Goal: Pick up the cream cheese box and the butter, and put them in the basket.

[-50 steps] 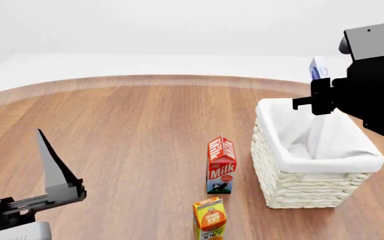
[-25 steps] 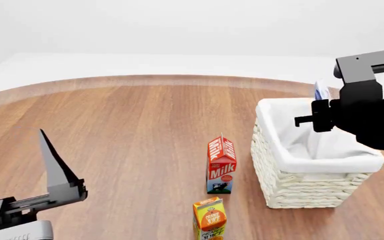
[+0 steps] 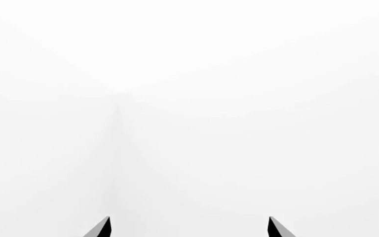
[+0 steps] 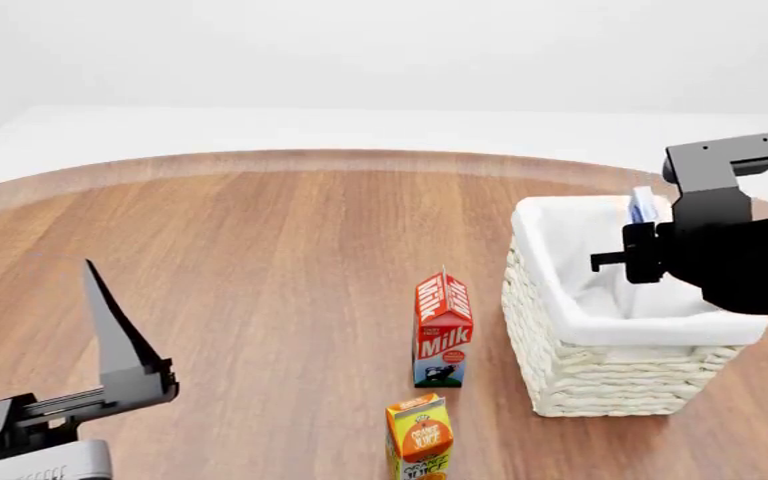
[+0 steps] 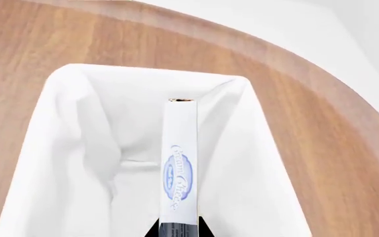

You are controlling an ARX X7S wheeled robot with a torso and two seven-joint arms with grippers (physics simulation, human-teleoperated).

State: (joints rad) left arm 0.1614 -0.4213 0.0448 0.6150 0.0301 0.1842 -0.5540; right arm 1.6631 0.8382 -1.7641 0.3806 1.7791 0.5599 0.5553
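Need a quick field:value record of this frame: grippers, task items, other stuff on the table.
right gripper: shut on the cream cheese box, held edge-on over the basket opening
left gripper: open, empty, aimed at blank white background
cream cheese box: not released
basket: white liner, nothing seen lying inside
butter: not in view
milk carton: upright, left of basket
orange juice carton: upright, nearer than the milk

Lowered over the past second: right gripper (image 5: pixel 178 231) with the cream cheese box (image 4: pixel 643 207) clamped, from above the basket (image 4: pixel 558 300) rim down to just inside its far end.
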